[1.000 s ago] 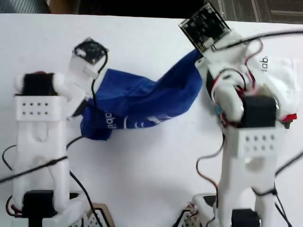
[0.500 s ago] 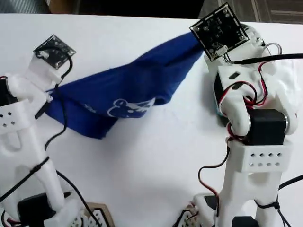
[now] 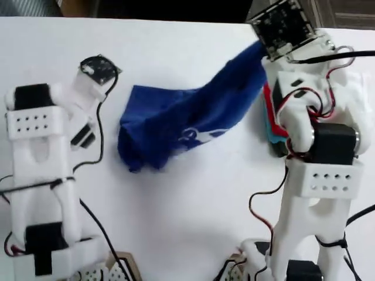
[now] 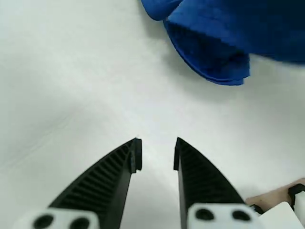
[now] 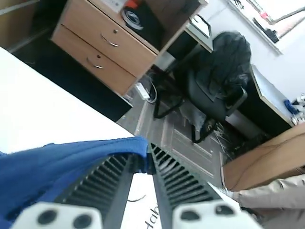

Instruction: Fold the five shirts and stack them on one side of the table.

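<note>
Holding one end of the blue shirt, right arm only

Right gripper (image 5: 142, 160): fingers pressed together on a fold of the blue shirt (image 3: 170, 123), with the cloth pinched between the ribbed pads. In the high view this grip sits toward the far right of the table (image 3: 193, 211).

From the grip the shirt slopes down and to the left. Its lower end lies bunched in a heap on the table, near the middle and between the two arms. A white print shows on the sloping part, partly creased. The shirt is neither flat nor folded.

Left gripper (image 4: 157, 152): jaws spread a little and holding nothing. It points at bare table. The nearest rounded edge of the shirt lies ahead of the tips and apart from them. In the high view the left arm stands on the left side of the table, near the heap but not touching it.

Red and teal cloth (image 3: 271, 126) shows as narrow layered edges under the right arm, red above teal. I cannot tell what the pieces are or how they are folded.

Beyond the table, the right wrist view shows a wooden drawer cabinet (image 5: 102, 45) and a black office chair (image 5: 219, 76).
</note>
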Robot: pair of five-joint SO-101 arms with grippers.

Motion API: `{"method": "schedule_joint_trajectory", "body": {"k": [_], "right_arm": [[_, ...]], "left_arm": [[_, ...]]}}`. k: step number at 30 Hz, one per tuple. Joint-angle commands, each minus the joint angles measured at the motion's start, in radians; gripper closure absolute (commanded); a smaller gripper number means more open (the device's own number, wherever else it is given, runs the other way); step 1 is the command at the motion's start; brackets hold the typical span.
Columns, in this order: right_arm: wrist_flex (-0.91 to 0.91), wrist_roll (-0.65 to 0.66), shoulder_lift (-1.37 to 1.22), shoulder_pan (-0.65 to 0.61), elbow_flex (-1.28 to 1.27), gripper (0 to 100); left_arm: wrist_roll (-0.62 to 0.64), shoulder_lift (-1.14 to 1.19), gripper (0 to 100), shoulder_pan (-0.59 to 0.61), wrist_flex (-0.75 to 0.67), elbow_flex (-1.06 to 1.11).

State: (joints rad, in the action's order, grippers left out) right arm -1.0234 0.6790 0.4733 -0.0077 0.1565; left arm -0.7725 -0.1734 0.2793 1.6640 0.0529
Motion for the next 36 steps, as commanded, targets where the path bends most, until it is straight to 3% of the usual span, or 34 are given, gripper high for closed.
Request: {"method": "schedule_joint_trajectory", "body": {"k": [1,6,13,18,23,27,31,36], "right_arm": [[0.022,-0.006,0.005,0.021,0.014,97.8],[0.005,-0.006,0.008,0.016,0.009,97.8],[0.004,-0.006,-0.002,0.016,-0.014,97.8],[0.007,-0.006,-0.002,0.018,-0.077,97.8],[0.007,-0.006,-0.002,0.022,-0.087,97.8],[0.004,-0.005,-0.002,0.024,-0.087,97.8],[0.004,-0.005,-0.010,0.024,-0.087,97.8],[0.001,-0.008,-0.074,0.024,-0.081,97.8]], "left_arm": [[0.009,0.051,88,-0.005,-0.020,0.001],[0.104,0.101,88,-0.072,-0.021,0.008],[0.272,0.103,88,-0.362,-0.023,0.021],[0.387,0.101,88,-0.463,-0.140,0.108],[0.667,0.106,88,-0.499,-0.301,0.166],[0.931,0.106,88,-0.537,-0.322,0.219],[0.878,0.107,88,-0.600,-0.328,0.294],[0.764,0.106,88,-0.674,-0.443,0.420]]}}
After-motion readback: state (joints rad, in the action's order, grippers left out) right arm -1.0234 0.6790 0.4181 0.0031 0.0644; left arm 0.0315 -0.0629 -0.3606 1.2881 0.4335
